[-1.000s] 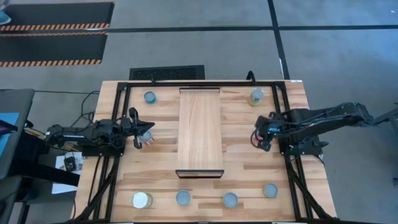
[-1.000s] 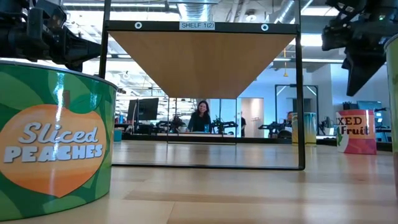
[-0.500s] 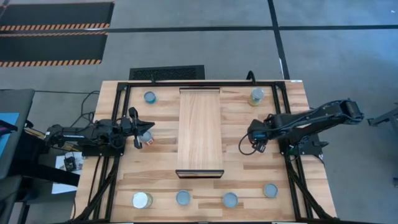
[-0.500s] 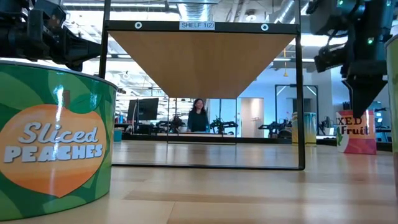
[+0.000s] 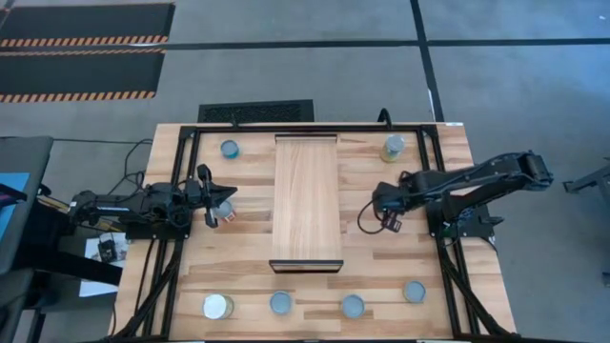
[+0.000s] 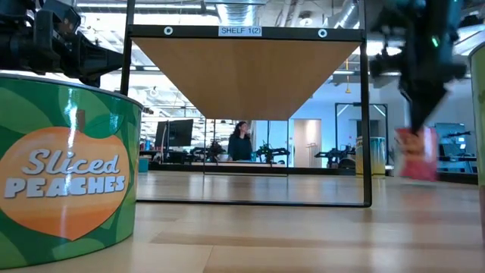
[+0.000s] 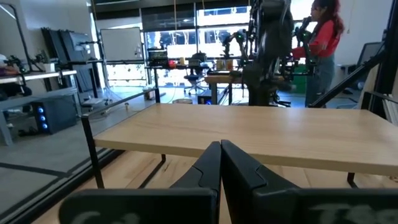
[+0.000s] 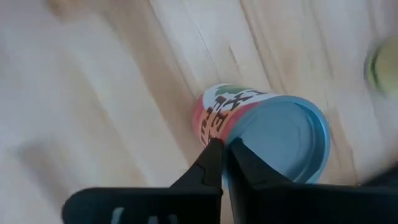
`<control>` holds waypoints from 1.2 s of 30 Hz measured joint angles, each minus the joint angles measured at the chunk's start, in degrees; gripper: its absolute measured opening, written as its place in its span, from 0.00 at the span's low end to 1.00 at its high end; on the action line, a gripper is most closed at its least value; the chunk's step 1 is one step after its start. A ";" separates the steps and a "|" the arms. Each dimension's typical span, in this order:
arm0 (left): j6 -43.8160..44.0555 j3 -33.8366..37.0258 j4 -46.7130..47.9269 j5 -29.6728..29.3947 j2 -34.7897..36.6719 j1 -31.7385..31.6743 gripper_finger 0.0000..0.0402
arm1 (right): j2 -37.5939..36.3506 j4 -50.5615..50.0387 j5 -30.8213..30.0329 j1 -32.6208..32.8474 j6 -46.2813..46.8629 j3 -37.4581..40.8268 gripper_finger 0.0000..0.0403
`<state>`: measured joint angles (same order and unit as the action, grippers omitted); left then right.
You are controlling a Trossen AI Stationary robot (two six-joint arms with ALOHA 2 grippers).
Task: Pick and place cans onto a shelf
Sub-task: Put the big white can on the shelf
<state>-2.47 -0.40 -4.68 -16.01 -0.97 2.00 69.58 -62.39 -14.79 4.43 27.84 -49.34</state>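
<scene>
The shelf (image 5: 307, 200) is a light-wood plank raised on a black frame in the table's middle; the low view shows it from below (image 6: 244, 72). My right gripper (image 5: 386, 217) is shut, just right of the shelf, over a red "Mixed Fruit" can (image 8: 280, 137) with a blue top. The can shows blurred in the low view (image 6: 415, 155). My left gripper (image 5: 215, 205) is shut and held above the table left of the shelf, beside a red-labelled can (image 5: 227, 213). Its wrist view (image 7: 220, 149) shows the shelf ahead and the room beyond. My right gripper has its shut fingertips (image 8: 214, 149) at the red can's top rim (image 8: 217, 127), at the edge of the blue lid. The fingers come slanting down from above. The gripper hides the place of contact, so I cannot tell how they meet the rim.
Several more cans stand on the wooden tabletop: one at far left (image 5: 230, 149), a yellow-green one at far right (image 5: 393, 147), and a row along the near edge (image 5: 281, 303). A "Sliced Peaches" can (image 6: 64, 174) fills the low view's left. A person stands in the room behind.
My right gripper has gone down and toward the table's left edge, nearer the shelf. The red can has shifted the same way in the low view and shows blurred now.
</scene>
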 joint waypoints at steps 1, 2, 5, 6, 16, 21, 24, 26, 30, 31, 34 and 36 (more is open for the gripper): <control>-0.01 -0.01 -0.01 0.33 0.00 0.00 0.00 | 0.06 -0.32 -0.06 0.02 -0.81 -1.87 0.06; -0.03 -0.01 -0.01 0.38 0.00 0.00 0.00 | 0.12 -0.63 -0.21 -0.04 -1.97 -3.98 0.06; 0.15 -0.01 -0.01 0.37 0.00 0.00 0.00 | 0.22 -1.75 -2.21 -0.11 -5.36 -11.29 0.04; 0.20 -0.01 -0.01 0.40 -0.02 0.00 0.00 | 0.22 -2.70 -3.39 -0.13 -5.87 -13.77 0.03; -0.11 0.01 -0.43 0.30 -0.02 0.00 0.00 | 6.02 -4.81 -9.20 -4.31 -27.89 -38.12 0.02; -0.94 -0.01 -1.99 0.29 0.00 0.00 0.00 | 16.36 -5.57 -3.26 -10.35 -41.54 -49.65 0.02; -0.97 0.00 -2.49 0.33 -0.02 0.00 0.00 | 22.33 -7.22 0.35 -13.15 -47.45 -54.89 0.02; -1.51 -0.01 -2.76 0.33 0.00 0.00 0.00 | 25.80 -8.89 2.64 -14.42 -51.59 -57.92 0.02; -2.41 -0.01 -2.67 0.35 0.00 0.00 0.00 | 31.94 -11.49 4.44 -16.18 -56.41 -63.20 0.02; -2.41 0.00 -2.67 0.35 -0.01 0.00 0.00 | 33.43 -12.48 4.44 -16.46 -56.97 -64.55 0.02; -2.41 -0.01 -2.59 0.35 0.00 0.00 0.00 | 37.07 -16.17 4.41 -17.05 -58.23 -67.65 0.02; -2.39 -0.01 -2.59 0.35 -0.01 0.00 0.00 | 38.96 -18.13 4.44 -17.45 -58.36 -68.96 0.02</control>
<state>-4.86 -0.40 -7.27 -15.66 -0.98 2.00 108.54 -80.52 -10.35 -13.02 -30.52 -118.29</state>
